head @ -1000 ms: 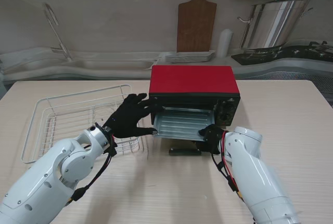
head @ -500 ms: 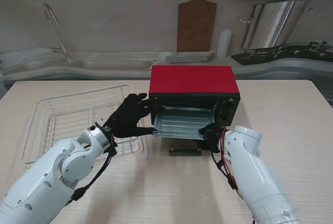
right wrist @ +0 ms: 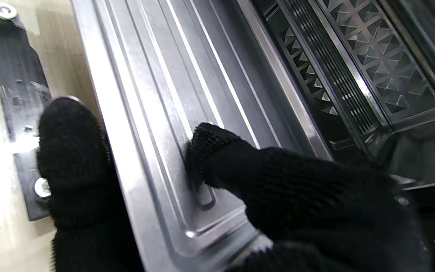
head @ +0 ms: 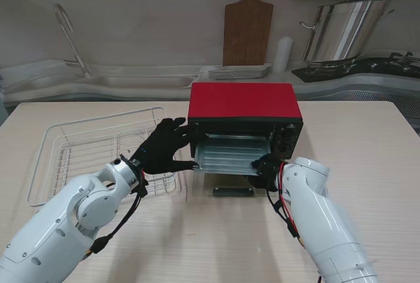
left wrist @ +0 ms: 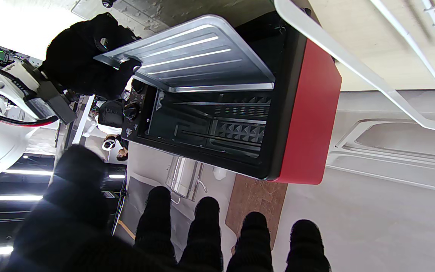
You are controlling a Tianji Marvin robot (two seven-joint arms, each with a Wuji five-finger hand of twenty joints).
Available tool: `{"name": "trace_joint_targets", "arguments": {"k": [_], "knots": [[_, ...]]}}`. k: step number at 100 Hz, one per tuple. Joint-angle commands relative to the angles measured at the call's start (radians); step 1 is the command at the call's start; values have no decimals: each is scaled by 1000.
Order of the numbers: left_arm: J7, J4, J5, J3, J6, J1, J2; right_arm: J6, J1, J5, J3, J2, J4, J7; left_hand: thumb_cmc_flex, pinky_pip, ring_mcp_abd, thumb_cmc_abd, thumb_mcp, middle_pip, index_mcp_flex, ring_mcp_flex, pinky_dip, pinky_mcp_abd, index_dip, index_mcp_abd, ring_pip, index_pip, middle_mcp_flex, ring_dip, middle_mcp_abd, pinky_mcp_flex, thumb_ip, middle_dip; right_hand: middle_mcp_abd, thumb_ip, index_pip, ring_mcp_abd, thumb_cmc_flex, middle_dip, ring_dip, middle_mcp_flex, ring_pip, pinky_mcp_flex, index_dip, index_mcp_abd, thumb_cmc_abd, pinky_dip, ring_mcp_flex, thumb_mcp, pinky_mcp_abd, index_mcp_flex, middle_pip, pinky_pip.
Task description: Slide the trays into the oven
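The red oven [head: 244, 101] stands mid-table with its glass door folded down flat. A ribbed metal tray [head: 230, 155] sits partway inside the oven mouth, its near edge sticking out over the door. My right hand [head: 266, 167] is shut on the tray's near right corner; in the right wrist view the thumb presses on the tray [right wrist: 157, 94] from above and a finger reaches under its rim. My left hand [head: 167, 146] is open, fingers spread beside the oven's left front, holding nothing. The left wrist view shows the tray [left wrist: 198, 56], the oven [left wrist: 308, 113] and my right hand [left wrist: 85, 56].
A white wire dish rack [head: 85, 145] stands on the table to the left, close behind my left hand. The door's black handle [head: 233, 192] lies nearer to me than the tray. On the back counter are a wooden cutting board [head: 247, 27], stacked plates [head: 239, 71] and a steel pot [head: 344, 30].
My right hand and the tray's near edge have shifted slightly away from me, toward the oven, uncovering more of the door handle. The left hand has stayed put.
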Motion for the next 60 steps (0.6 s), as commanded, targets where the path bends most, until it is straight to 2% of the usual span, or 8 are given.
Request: {"name": "trace_joint_targets", "arguments": {"k": [1, 60], "knots": [[-15, -9, -2, 0, 1, 5, -6, 2, -4, -16, -2, -14, -7, 22, -3, -57, -24, 37, -29, -3, -30, -23, -16, -26, -18, -13, -16, -10, -36, -16, -15, -18, 38, -18, 31, -19, 53, 48, 75, 4, -9, -12, 8, 14, -13, -51, 19, -5, 63, 44, -49, 13, -4, 12], [-10, -15, 1, -1, -2, 12, -6, 23, -15, -43, 9, -18, -14, 19, -3, -56, -24, 37, -29, -3, -30, -22, -16, -26, -18, -12, -16, -10, -35, -16, -16, -18, 38, -18, 27, -19, 49, 41, 75, 6, -17, -20, -9, 11, -21, -51, 19, -15, 54, 46, -52, 10, -9, -5]]}}
